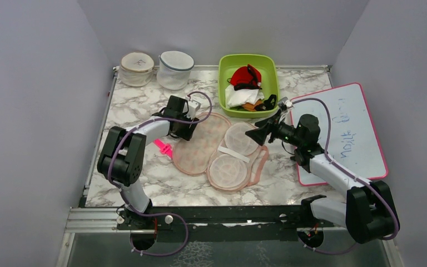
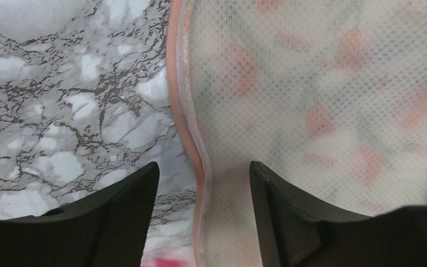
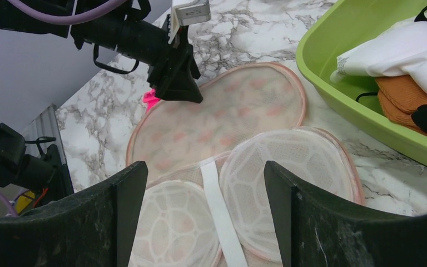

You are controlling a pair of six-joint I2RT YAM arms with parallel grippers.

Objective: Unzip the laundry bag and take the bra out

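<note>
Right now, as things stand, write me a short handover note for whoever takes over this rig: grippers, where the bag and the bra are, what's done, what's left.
Left gripper: open, fingers either side of the pink zip edging at the left rim of the laundry bag; nothing held.
Right gripper: open and empty, above the bag's right half.
Bag: unzipped, spread flat on the table, with no bra inside.
Bra: on top of other clothes in the green bin behind the bag.
Done: bag unzipped, bra out.
Left: probably closing the left gripper on the bag's rim, then backing both arms away.
</note>
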